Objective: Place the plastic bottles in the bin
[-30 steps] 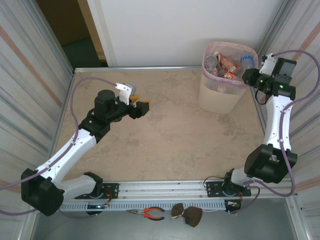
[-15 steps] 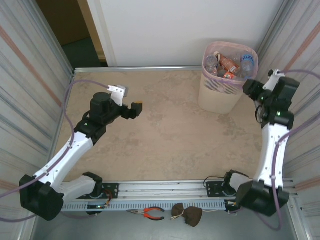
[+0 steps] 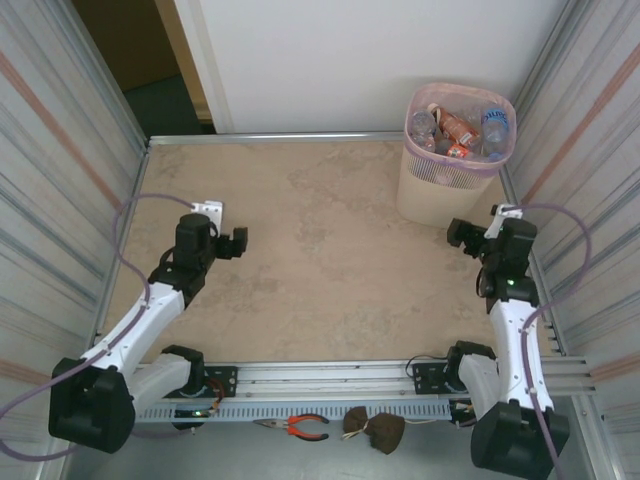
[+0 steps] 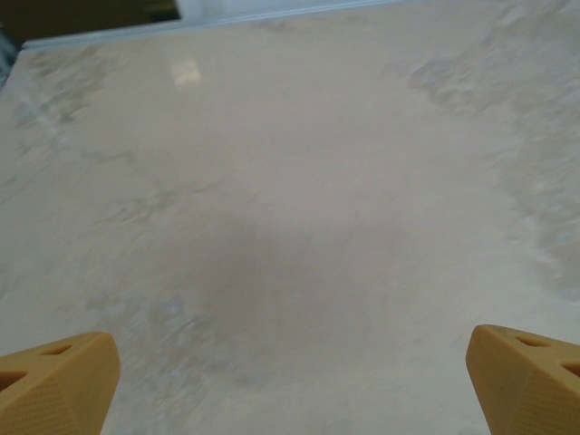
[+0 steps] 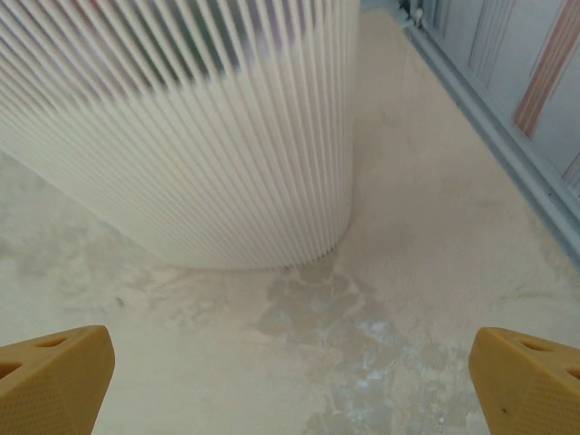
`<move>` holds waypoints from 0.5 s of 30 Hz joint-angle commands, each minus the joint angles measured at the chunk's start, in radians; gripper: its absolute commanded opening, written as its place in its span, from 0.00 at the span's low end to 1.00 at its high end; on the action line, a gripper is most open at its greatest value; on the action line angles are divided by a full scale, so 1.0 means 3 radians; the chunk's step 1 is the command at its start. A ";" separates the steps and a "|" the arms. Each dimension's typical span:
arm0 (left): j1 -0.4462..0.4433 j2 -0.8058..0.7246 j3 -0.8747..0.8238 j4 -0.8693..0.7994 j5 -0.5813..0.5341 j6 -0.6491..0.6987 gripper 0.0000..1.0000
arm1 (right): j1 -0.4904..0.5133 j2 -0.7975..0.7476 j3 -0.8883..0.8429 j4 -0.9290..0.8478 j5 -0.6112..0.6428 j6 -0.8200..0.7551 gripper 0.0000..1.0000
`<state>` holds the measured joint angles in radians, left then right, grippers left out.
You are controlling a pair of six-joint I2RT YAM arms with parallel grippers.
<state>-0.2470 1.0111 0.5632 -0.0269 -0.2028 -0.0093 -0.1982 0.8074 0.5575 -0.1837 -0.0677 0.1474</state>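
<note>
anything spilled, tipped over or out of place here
Nothing much stands out. The bin stands upright in the far right corner of the table, with the bottles inside it. The only stray items are pliers and a brown bundle, which lie on the ledge in front of the arm bases, off the table.

1. The bin (image 3: 440,190) is pale pink, striped with fine vertical slats.
2. The plastic bottles (image 3: 458,128) are clear, with orange-red and blue labels.
3. The table (image 3: 330,260) is beige with marbled mottling.
4. The arms (image 3: 140,325) are white with black joints, and their cables (image 3: 125,230) are lilac.
5. The pliers (image 3: 300,427) have red handles.
</note>
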 commanded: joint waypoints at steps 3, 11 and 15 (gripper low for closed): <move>0.0199 0.0154 -0.0362 0.0730 -0.0181 0.0257 0.99 | 0.0195 0.0318 -0.0516 0.1365 0.0434 -0.0223 0.99; 0.0412 0.0672 -0.0723 0.1954 0.0343 0.0362 0.99 | 0.0190 0.1271 -0.0785 0.2642 0.0243 -0.0073 0.99; 0.0504 0.0889 -0.0766 0.2430 0.0628 0.0460 0.99 | 0.0159 0.1702 -0.0758 0.3017 0.0105 0.0061 0.99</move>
<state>-0.1139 1.2606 0.3454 0.5098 -0.0998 0.0860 -0.1444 1.2705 0.3290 0.5411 -0.0055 0.1295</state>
